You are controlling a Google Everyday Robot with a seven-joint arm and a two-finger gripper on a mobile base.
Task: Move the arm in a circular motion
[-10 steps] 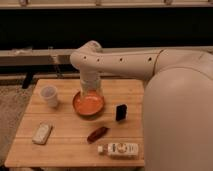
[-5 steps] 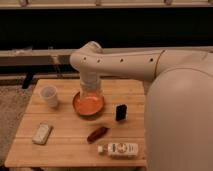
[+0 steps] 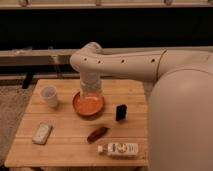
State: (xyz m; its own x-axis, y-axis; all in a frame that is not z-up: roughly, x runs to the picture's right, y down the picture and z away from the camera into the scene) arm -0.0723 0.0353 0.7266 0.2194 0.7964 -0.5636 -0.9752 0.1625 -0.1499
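The arm [image 3: 125, 62] is cream-white and very large. It reaches in from the right across the back of the wooden table [image 3: 65, 152], with its rounded elbow [image 3: 90, 52] bending downward. Its short cylindrical end hangs straight down over an orange bowl [image 3: 88, 106]. The gripper [image 3: 91, 93] sits at that end, well above the bowl. A wide section of the arm [image 3: 182, 120] fills the right side of the view and hides the table's right edge.
A white cup [image 3: 49, 95] stands left of the bowl. A small black block [image 3: 120, 112] stands to the bowl's right. A brown oblong item [image 3: 97, 134], a lying white bottle [image 3: 118, 149] and a pale packet [image 3: 42, 133] lie toward the front. A dark rail runs behind the table.
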